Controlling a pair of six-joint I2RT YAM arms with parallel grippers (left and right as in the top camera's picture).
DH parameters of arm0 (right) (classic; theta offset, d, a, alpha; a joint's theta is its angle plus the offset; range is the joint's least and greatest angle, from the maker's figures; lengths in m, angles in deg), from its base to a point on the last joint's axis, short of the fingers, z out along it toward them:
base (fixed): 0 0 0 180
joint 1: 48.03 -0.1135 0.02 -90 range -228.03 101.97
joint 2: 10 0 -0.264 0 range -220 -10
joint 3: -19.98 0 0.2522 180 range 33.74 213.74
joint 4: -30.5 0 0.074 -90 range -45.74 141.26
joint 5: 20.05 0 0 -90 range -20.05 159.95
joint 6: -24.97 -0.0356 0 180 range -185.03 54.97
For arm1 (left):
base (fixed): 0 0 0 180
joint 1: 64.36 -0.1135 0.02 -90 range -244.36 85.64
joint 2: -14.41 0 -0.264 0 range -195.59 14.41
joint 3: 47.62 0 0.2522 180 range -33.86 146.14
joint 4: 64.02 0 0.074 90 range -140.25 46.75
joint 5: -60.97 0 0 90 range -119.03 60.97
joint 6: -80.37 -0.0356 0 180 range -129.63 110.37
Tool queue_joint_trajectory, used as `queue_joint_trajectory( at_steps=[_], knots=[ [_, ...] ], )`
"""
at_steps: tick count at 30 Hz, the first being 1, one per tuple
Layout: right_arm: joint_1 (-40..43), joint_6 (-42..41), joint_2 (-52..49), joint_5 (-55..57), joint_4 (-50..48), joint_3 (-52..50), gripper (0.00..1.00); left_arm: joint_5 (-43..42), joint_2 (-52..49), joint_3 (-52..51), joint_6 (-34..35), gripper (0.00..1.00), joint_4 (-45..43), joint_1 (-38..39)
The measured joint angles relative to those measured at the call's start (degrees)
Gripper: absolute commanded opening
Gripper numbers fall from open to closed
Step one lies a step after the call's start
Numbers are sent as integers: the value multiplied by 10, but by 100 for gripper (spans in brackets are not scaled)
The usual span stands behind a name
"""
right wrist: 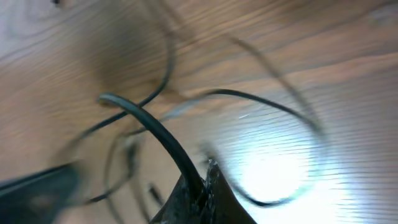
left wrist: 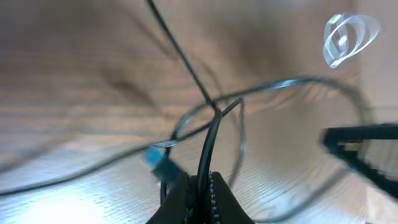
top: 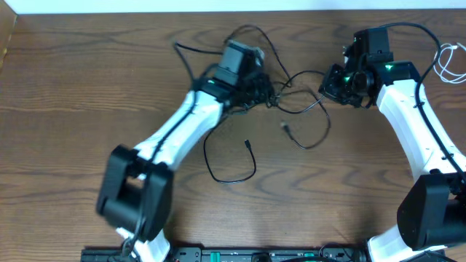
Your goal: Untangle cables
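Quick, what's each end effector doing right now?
Left end effector: closed on a black cable.
Right end effector: closed on a black cable.

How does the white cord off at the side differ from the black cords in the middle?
The white cord lies coiled in small loops far to the right; the black cords sprawl tangled across the middle. Nothing grips the white cord, while the left tool and right tool are each shut on a black cord. Both are thin and flexible.
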Motion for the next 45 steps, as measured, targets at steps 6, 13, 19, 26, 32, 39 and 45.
queue_joint_trajectory(
  at_steps=[6,13,19,26,32,39,45],
  knots=[
    [0,7,0,73,8,0,1,0,105,0,-27,7,50,-41],
    [0,43,0,76,2,0,1,0,197,0,-49,8,127,-99],
    [-1,71,0,48,-3,0,1,-2,218,0,-80,7,191,-136],
    [-2,105,0,21,-12,0,66,0,219,0,-109,7,198,-150],
    [-1,139,0,-1,-16,0,85,13,221,0,-151,8,192,-152],
    [-1,198,0,-110,-55,0,83,11,257,-1,-166,7,126,-152],
    [-2,269,0,-271,-112,0,94,-47,367,-2,-163,8,50,-152]
  ],
)
